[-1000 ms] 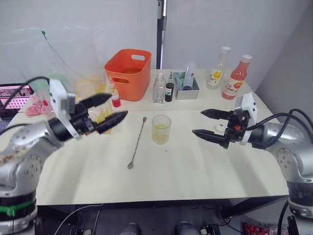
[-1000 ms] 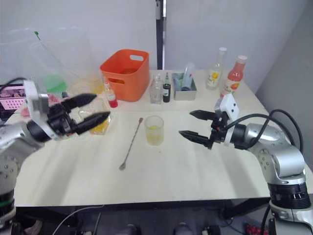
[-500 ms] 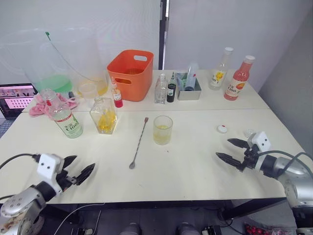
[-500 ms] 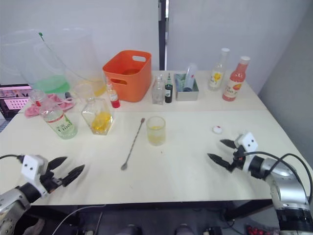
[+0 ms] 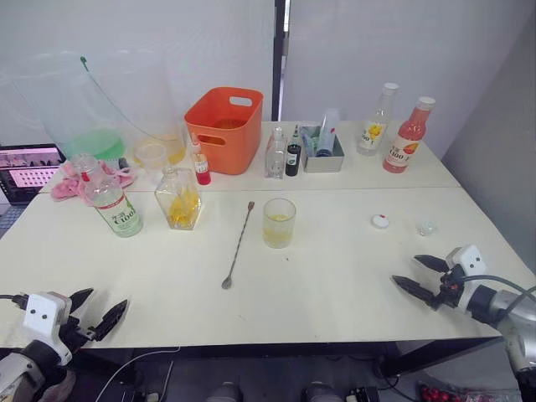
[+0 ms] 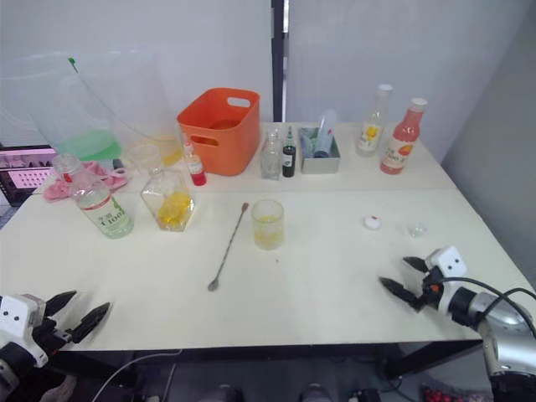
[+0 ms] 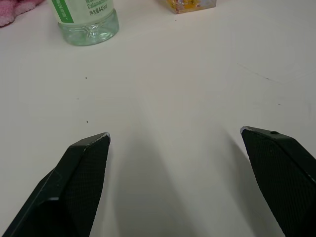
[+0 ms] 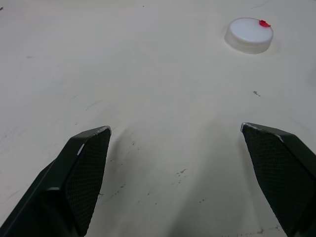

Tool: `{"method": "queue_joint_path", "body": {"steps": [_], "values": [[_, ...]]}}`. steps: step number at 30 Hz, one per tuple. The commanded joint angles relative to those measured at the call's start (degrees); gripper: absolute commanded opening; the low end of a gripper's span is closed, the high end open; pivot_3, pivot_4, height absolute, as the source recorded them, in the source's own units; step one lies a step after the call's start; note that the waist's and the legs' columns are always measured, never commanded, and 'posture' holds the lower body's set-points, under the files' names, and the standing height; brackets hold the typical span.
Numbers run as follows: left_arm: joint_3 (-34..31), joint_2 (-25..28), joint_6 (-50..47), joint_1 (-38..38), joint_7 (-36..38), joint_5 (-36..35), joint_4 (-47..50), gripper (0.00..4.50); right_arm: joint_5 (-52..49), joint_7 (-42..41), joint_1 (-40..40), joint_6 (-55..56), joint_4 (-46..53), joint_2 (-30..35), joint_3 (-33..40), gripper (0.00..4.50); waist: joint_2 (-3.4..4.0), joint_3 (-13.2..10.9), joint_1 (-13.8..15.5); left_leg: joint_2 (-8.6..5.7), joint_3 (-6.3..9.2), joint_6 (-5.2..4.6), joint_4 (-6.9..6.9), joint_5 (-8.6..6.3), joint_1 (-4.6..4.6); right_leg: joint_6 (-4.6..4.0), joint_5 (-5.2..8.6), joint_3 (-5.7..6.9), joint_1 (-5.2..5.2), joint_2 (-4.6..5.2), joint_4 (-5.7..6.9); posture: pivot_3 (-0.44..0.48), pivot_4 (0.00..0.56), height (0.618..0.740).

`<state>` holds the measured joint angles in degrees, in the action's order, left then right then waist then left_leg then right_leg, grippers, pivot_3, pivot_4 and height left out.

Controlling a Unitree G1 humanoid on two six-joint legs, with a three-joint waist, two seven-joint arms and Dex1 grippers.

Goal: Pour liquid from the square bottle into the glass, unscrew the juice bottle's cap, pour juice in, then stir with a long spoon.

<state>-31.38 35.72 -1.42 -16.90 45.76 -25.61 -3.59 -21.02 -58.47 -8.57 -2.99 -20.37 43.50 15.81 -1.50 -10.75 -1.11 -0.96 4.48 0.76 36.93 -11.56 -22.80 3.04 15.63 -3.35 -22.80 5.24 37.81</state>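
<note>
hanging low at the frame's bottom corners, left gripper and right gripper gape empty. long spoon lies mid-frame, running near-to-far, left of the glass; neither arm looks clearly nearer. square bottle and juice bottle stand upper left.

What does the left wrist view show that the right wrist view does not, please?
The left wrist view shows the base of the green-labelled bottle and the bottom edge of the square bottle, beyond the open left gripper. The right wrist view instead shows a white cap lying on the table beyond the open right gripper. Both share the pale table and two spread black fingers holding nothing.
</note>
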Motion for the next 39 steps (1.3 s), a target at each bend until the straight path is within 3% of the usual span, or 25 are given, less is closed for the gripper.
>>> {"method": "queue_joint_path", "body": {"steps": [1, 9, 14, 17, 22, 27, 31, 36, 39], "values": [[-1.1, 0.4, 0.2, -0.7, -0.1, -0.2, 1.4, 4.49, -1.7, -1.9, -1.4, -1.5, 0.3, 1.7, 1.5, 4.5, 0.0, 0.0, 0.0, 0.0, 0.0, 0.0, 0.0, 0.0, 0.01, 0.0, 0.0, 0.0, 0.01, 0.0, 0.0, 0.0, 0.15, 0.74], [0.3, -4.1, -3.6, -4.8, -6.5, 0.2, 13.0, 4.49, -12.6, -14.8, -8.2, -17.7, 11.2, 4.5, -1.7, 4.5, 0.0, 0.0, -0.6, 0.06, 0.01, 0.0, -0.04, 0.0, 0.04, 0.0, 0.0, -0.05, 0.03, -0.04, 0.0, 0.0, 0.15, 0.74], [0.9, -7.3, -7.2, -8.5, -10.8, 0.4, 22.3, 4.49, -14.7, -18.2, -12.8, -23.5, 15.6, 5.8, -4.8, 4.5, -0.02, 0.0, -0.2, 0.06, 0.02, -0.02, -0.04, -0.03, 0.03, 0.01, 0.0, -0.01, 0.15, -0.03, -0.2, 0.0, 0.15, 0.74], [3.4, -9.8, -14.0, -10.4, -16.8, -0.1, 32.6, 4.49, -17.5, -22.8, -15.5, -28.4, 20.3, 6.7, -8.4, 4.5, -0.02, 0.0, 0.1, 0.02, 0.01, -0.03, -0.03, -0.04, -0.02, 0.04, 0.0, -0.01, 0.12, 0.02, -0.23, 0.0, 0.15, 0.74], [10.5, -12.3, -22.2, -9.9, -23.4, 1.5, 42.5, 4.49, -15.4, -26.0, -17.3, -27.0, 17.7, 7.1, -10.6, 4.5, -0.05, 0.0, 0.6, -0.01, 0.06, -0.03, -0.02, -0.04, 0.0, 0.07, -0.01, 0.07, 0.27, 0.03, -0.35, 0.0, 0.15, 0.74], [20.7, -16.3, -27.7, -1.2, -31.2, 5.8, 45.0, 4.49, -13.5, -27.4, -18.2, -25.3, 15.2, 6.6, -12.0, 4.5, -0.04, 0.0, 0.6, -0.04, 0.05, -0.03, -0.01, -0.04, 0.02, 0.12, -0.05, 0.07, 0.31, 0.01, -0.38, 0.0, 0.15, 0.74], [24.3, -18.3, -30.5, 3.8, -34.4, 7.6, 43.4, 4.49, -13.1, -27.5, -18.4, -24.6, 14.6, 6.4, -12.0, 4.5, -0.04, 0.0, 0.2, -0.05, 0.05, -0.05, -0.02, -0.05, 0.02, 0.12, -0.05, 0.05, 0.3, 0.01, -0.39, 0.0, 0.15, 0.74], [31.6, -25.5, -33.4, 20.1, -39.5, 11.5, 29.3, 4.49, -14.2, -26.5, -15.6, -26.1, 17.5, 7.8, -10.0, 4.5, -0.01, 0.0, 1.1, -0.09, 0.07, -0.09, 0.09, -0.07, 0.03, 0.14, -0.05, 0.09, 0.38, 0.01, -0.35, 0.0, 0.15, 0.74], [31.1, -29.4, -33.7, 24.8, -40.6, 10.5, 23.8, 4.49, -14.2, -24.9, -14.3, -26.5, 18.9, 8.3, -8.8, 4.5, -0.02, 0.1, 1.3, -0.12, 0.09, -0.1, 0.18, -0.08, -0.08, 0.29, -0.15, 0.1, 0.43, 0.03, -0.58, 0.0, 0.15, 0.74]]}}
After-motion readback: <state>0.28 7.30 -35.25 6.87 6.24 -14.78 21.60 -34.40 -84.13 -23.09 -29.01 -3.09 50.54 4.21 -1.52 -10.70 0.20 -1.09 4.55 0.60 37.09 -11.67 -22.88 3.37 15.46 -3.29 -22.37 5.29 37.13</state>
